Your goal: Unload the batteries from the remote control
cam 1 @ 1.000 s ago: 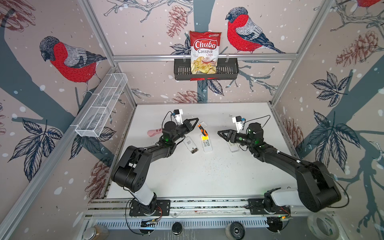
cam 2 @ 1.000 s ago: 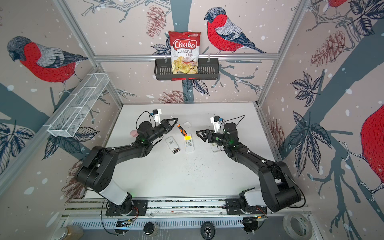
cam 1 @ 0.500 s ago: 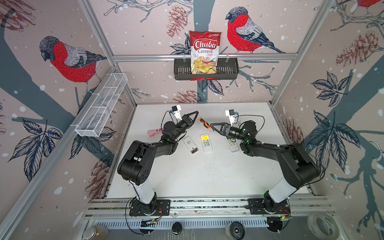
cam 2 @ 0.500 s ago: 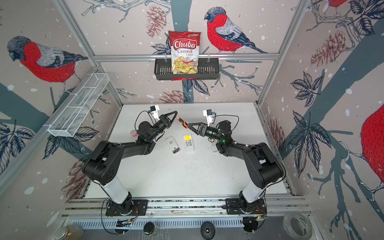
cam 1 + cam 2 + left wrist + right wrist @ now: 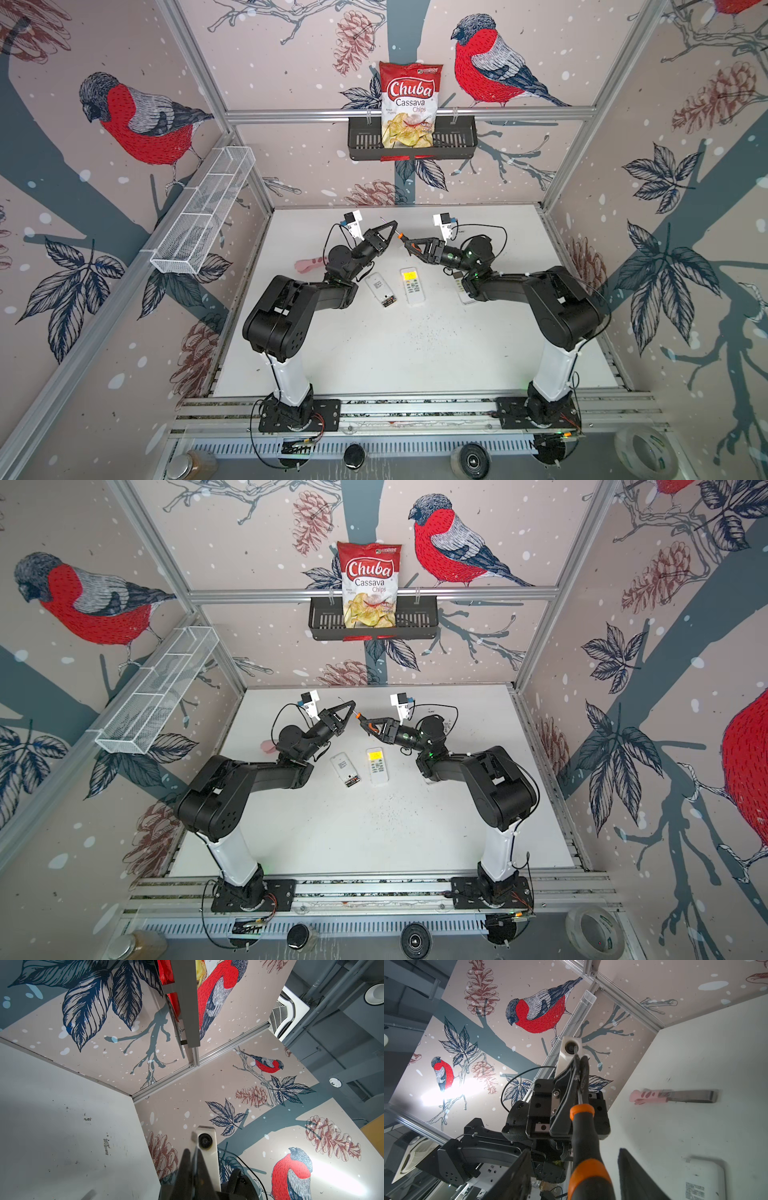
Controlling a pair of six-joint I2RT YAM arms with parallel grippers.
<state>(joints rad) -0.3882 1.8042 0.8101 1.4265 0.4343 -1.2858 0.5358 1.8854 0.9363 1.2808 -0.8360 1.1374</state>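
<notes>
In both top views the left tool [image 5: 394, 226] is clamped on the thin metal shaft of the screwdriver [image 5: 401, 237], held up above the bench [image 5: 415, 353] toward its far edge. A second ago it held the screwdriver only slightly lower, and the right tool was a short way off to the right. Now the right tool [image 5: 411, 248] has come across, and its jaws stand around the orange-and-black handle. The batteries [image 5: 388, 300] lie in the open compartment of the face-down remote [image 5: 377, 284] near the middle of the bench, with a face-up remote [image 5: 412, 286] just beside it.

The left wrist view shows the left tool's fingers [image 5: 185, 1167] pressed together.

In the right wrist view the handle runs between the right tool's fingers [image 5: 637, 1178] with a gap on either side, so they are parted and do not grip it.

This looks like a handover of the screwdriver from left to right. No battery appears to be out yet, so the unloading itself is still ahead.
</notes>
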